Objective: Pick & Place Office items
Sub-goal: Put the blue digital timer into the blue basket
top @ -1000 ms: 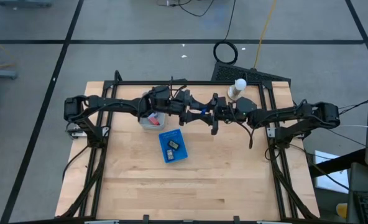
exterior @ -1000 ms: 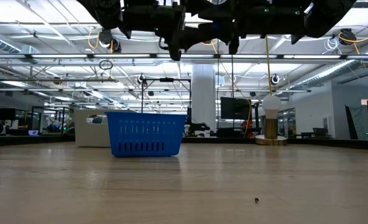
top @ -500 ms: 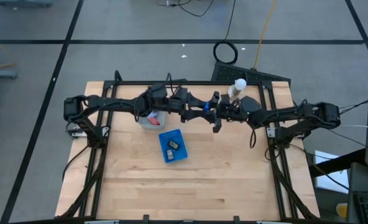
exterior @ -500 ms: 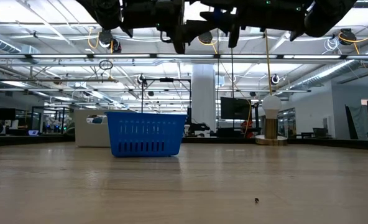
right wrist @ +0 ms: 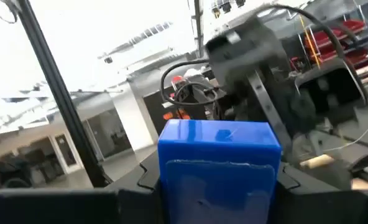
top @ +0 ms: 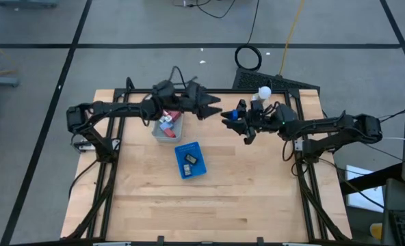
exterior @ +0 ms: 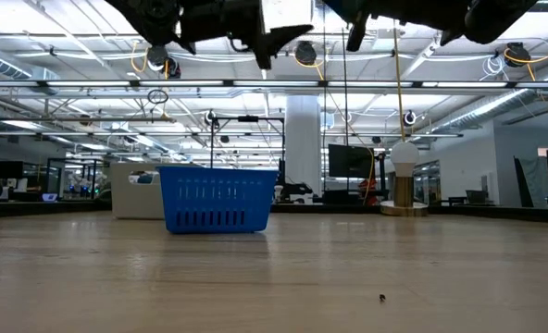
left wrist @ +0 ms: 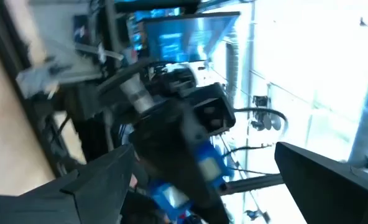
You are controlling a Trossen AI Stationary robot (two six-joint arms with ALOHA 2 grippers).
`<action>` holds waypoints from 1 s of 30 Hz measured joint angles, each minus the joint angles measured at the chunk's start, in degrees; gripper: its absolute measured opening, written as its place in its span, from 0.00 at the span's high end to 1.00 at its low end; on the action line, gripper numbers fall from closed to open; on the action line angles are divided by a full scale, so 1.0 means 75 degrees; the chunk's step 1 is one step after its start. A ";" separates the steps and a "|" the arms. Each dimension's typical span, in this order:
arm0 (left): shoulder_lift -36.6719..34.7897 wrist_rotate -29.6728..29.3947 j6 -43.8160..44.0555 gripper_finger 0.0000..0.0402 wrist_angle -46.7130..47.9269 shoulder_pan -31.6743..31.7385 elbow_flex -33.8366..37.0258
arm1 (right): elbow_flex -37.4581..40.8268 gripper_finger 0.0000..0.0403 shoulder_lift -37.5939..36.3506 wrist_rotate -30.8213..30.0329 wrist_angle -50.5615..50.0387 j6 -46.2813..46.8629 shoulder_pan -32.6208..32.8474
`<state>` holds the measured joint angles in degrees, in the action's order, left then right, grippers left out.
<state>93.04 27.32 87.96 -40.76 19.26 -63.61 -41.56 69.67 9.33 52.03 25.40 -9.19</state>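
Two arms are raised above the desk (top: 154,198), their pincers facing each other over its far half.

**Left pincer** (top: 213,106): fully spread, both fingers apart, nothing between them. It hangs in the air with a clear gap to the right pincer. In the left wrist view its two dark fingers (left wrist: 91,186) stand wide, with the right arm's pincer head seen between them, not touching.

**Right pincer** (top: 234,117): closed narrowly on one blue block (right wrist: 219,163). In the right wrist view the block fills the space between the fingers; in the high view it shows as a small blue piece at the pincer tip.

**Containers, counted:**
- One grey tray (top: 168,130), just beside and below the left pincer's wrist, holding small pieces; two red pieces are distinguishable, the rest cannot be counted.
- One blue basket (top: 190,160), below the gap between the two pincers and nearer the front of the desk, holding two small items (top: 189,159), one dark and one pale.

**Other:** one white knob on a round base (top: 263,94) stands just behind the right pincer.

In the low view both pincers hang well above the desk surface.
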 joint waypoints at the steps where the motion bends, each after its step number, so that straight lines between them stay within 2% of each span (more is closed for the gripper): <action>1: -0.0129 0.0030 -0.0218 0.03 0.0006 0.0093 0.0000 | 0.0000 0.67 -0.0010 0.0022 0.0000 0.0113 0.0031; 6: -0.0993 0.0158 -0.1507 0.02 0.0267 0.0599 0.0000 | 0.0000 0.67 -0.0053 0.0566 0.0015 0.0061 0.0354; 11: -0.2229 0.0118 -0.3129 0.02 0.2093 0.0991 -0.0006 | -0.0157 0.67 -0.0046 0.0613 -0.0551 -0.0204 0.0649; 18: -0.4036 -0.1352 -0.5672 0.02 0.5157 0.1049 -0.0006 | -0.1726 0.67 0.0112 0.0628 -0.3426 -0.1289 0.0840; 25: -0.5230 -0.2317 -0.6616 0.02 0.6472 0.0933 -0.0003 | -0.3075 0.67 0.0587 0.0633 -0.5645 -0.1524 0.0842; 30: -0.5892 -0.3009 -0.7131 0.02 0.7367 0.0713 -0.0003 | -0.3832 0.67 0.1140 0.1200 -0.6649 -0.1547 0.0842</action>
<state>48.85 4.76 34.48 14.50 24.60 -63.64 -70.30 78.22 18.34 2.16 13.80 -2.87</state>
